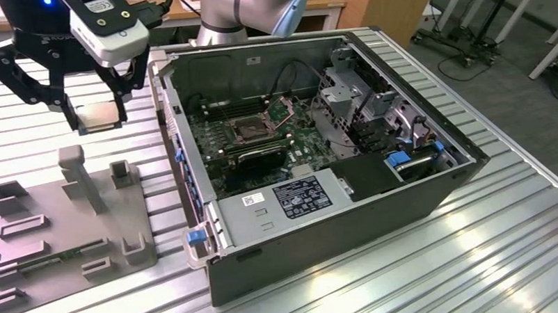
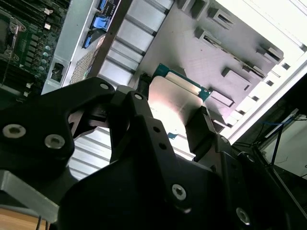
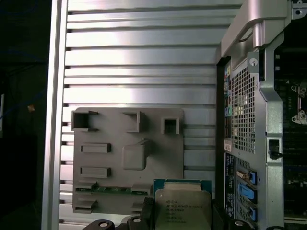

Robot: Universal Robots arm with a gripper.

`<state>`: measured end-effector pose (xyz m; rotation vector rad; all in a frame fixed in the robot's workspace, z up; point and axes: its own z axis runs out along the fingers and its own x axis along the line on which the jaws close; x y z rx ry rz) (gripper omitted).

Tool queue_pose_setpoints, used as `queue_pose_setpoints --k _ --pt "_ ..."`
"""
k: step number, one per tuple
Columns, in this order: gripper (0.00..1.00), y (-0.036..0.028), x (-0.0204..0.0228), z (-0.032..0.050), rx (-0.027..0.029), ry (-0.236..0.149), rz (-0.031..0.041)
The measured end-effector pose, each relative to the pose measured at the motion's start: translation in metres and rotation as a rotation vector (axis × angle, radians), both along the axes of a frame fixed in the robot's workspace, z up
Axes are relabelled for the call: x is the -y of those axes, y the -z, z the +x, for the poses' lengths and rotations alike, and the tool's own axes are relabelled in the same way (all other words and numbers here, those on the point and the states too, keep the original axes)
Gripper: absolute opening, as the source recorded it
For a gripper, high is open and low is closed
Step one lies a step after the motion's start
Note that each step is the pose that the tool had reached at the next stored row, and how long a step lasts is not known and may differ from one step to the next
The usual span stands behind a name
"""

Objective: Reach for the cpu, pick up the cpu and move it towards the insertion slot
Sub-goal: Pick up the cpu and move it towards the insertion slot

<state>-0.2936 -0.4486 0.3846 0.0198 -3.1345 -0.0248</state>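
The cpu (image 1: 99, 115), a small silvery square chip with a pale rim, hangs in the air above the slatted table, between the grey plastic holder and the open computer case. My gripper (image 1: 97, 117) is shut on it, one black finger on each side edge. In both wrist views the cpu (image 2: 175, 103) (image 3: 182, 206) sits between the fingers, its face catching the light. The insertion slot (image 1: 249, 130), a dark square socket with a metal frame, lies on the motherboard inside the case, well off toward the exterior view's right of the gripper.
The grey plastic holder (image 1: 72, 240) (image 3: 110, 163) lies on the table below the gripper, with upright posts and a narrow green strip (image 1: 57, 257) in it. The open case (image 1: 352, 194) has raised side walls, drive cages and cables around the motherboard.
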Motion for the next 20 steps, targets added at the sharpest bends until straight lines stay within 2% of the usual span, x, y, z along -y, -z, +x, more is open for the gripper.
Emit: queue_pose_setpoints --k 20 --pt "0.55 0.0000 0.0000 0.0248 -0.0014 0.000 -0.0004"
